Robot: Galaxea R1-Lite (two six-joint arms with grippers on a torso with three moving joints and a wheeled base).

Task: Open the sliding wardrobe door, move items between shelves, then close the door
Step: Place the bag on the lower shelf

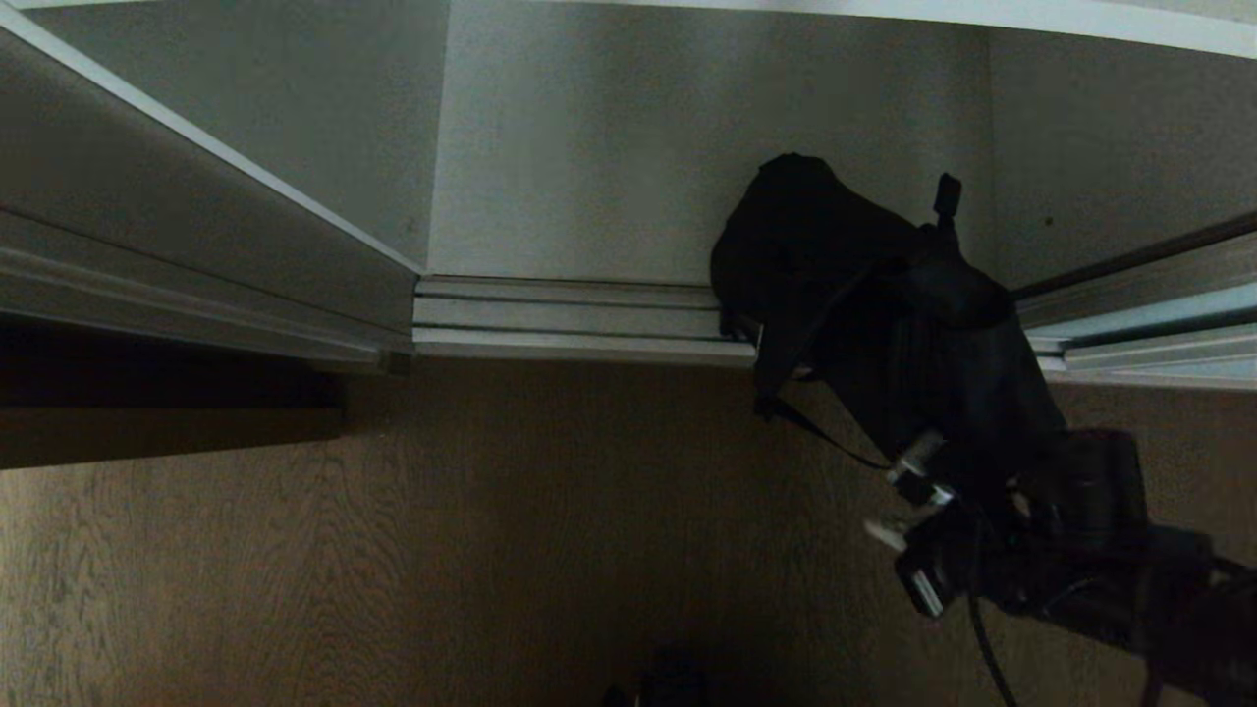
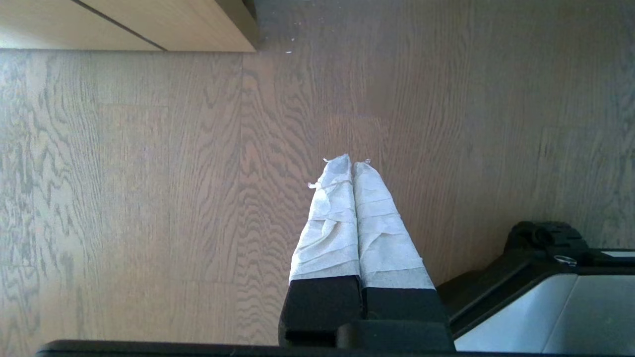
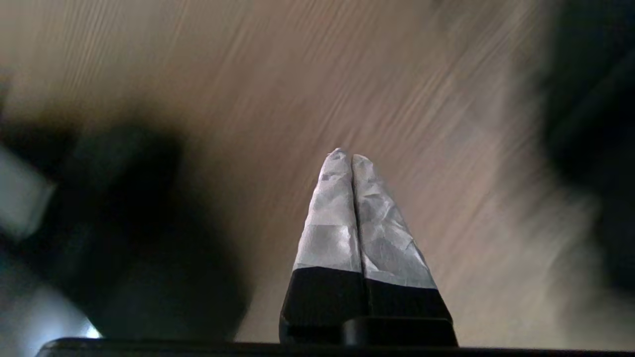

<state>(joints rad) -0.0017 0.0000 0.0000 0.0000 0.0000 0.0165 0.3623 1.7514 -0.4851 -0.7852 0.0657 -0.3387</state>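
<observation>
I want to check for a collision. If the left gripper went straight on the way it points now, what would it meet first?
Most likely the wood floor. The left gripper, fingers shut, points at bare boards with nothing between; depth is unclear.

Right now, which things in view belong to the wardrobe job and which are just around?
Job:
- black bag, on the bottom shelf, hanging over the door track
- sliding door, at the right edge
- right gripper, shut, holding nothing

Just around:
- wood floor
- light wood cabinet
- left gripper, shut, parked over the floor
</observation>
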